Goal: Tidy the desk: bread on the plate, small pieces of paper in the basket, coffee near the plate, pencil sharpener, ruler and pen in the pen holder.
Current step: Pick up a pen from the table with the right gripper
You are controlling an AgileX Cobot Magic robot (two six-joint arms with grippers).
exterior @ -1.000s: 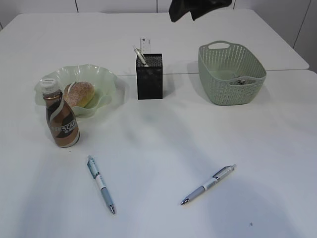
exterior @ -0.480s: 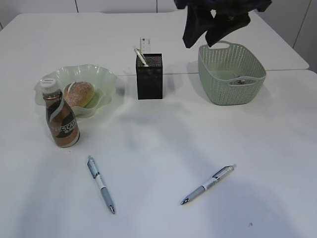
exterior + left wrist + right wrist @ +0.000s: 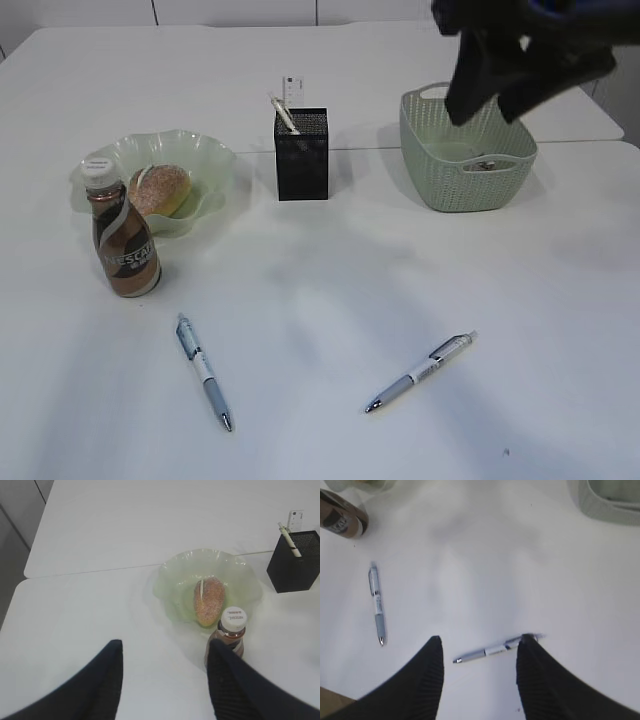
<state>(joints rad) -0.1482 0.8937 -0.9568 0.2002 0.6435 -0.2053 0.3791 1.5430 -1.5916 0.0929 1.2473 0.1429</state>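
Two pens lie on the white table: one at the front left (image 3: pixel 204 372) (image 3: pixel 377 603) and one at the front right (image 3: pixel 420 372) (image 3: pixel 495 650). The sugared bread (image 3: pixel 160 189) (image 3: pixel 208 600) sits on the green plate (image 3: pixel 205 155) (image 3: pixel 175 580). The coffee bottle (image 3: pixel 124 238) (image 3: pixel 229 635) stands beside the plate. The black pen holder (image 3: pixel 301 155) (image 3: pixel 295 562) holds a ruler and another item. My right gripper (image 3: pixel 505 80) (image 3: pixel 479 642) is open and empty, high over the table in front of the green basket (image 3: pixel 466 150), with the right pen showing between its fingers. My left gripper (image 3: pixel 164 647) is open and empty above the table.
The basket holds small scraps. A seam between two tabletops runs behind the plate, holder and basket (image 3: pixel 600 140). The basket's corner shows at the top right of the right wrist view (image 3: pixel 607 505).
My right arm has swung from top centre to the right and lower, now in front of the basket. The objects on the table have not moved.
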